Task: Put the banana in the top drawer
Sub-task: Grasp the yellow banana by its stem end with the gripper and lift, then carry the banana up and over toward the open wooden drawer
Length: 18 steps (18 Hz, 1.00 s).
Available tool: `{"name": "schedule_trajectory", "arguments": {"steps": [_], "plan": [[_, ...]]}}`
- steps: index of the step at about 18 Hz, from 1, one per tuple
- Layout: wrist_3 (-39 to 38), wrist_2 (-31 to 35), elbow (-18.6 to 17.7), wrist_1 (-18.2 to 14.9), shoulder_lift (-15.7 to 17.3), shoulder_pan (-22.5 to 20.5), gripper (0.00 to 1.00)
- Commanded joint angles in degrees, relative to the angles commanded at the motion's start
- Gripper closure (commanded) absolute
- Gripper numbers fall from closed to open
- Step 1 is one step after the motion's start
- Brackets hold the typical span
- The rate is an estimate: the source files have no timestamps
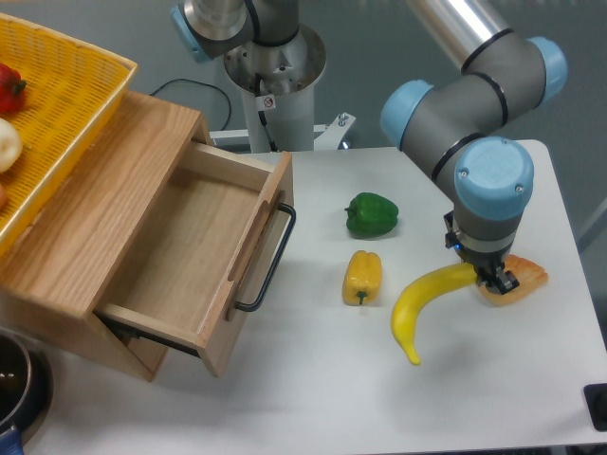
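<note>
The banana (424, 303) is long, curved and yellow, and hangs in the air over the right of the white table, its upper end held in my gripper (486, 276). The gripper points straight down from the blue wrist cap, and its dark fingers look shut on that end of the banana. The top drawer (180, 248) is a light oak box on the left, pulled out and open, and its inside is bare. A black wire handle (270, 261) sits on its front panel. The banana is well to the right of the drawer.
A green pepper (372, 214) and a short yellow pepper (362, 277) lie between the drawer and the banana. An orange food item (520, 279) sits right behind the gripper. A yellow woven basket (66, 95) with produce rests on the cabinet top. A dark pot (14, 384) is at the lower left.
</note>
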<state>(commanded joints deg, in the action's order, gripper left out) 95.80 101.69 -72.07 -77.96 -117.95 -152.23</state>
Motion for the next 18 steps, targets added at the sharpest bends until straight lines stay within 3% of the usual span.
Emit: {"name": "schedule_trajectory", "arguments": {"steps": [7,13,18], "plan": [[-0.97,0.09,-1.05,-2.54,2.19,-0.70,0.70],[-9.39,0.09,-2.11,-11.06,7.55,-0.70,0.70],[-12.39,-0.62,-5.89,-13.79,12.73,-0.26,0.69]]}}
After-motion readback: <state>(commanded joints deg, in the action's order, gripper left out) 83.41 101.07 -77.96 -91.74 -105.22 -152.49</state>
